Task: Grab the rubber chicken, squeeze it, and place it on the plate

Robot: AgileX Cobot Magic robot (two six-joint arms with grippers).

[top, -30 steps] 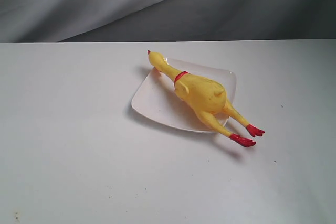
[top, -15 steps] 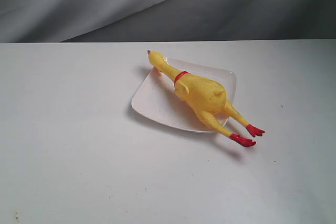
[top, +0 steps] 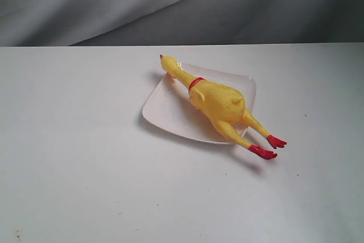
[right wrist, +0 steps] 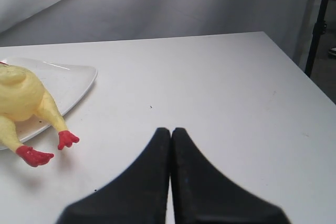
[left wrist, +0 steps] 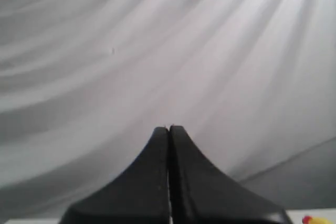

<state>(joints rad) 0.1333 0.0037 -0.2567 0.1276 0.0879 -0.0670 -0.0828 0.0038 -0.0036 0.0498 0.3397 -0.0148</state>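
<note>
Lying on plate [top: 165, 109]: rubber chicken [top: 219, 102], feet overhanging rim; left fingers [left wrist: 149, 182], right fingers [right wrist: 149, 182] pressed closed, empty.

Found no change in the chicken or plate over the last second. Checked the rubber chicken [top: 219, 103] and the plate [top: 165, 111] against both earlier moments in the exterior view and saw no shift toward any edge or corner of the worktop [top: 85, 169]. Had no earlier wrist views to compare.
</note>
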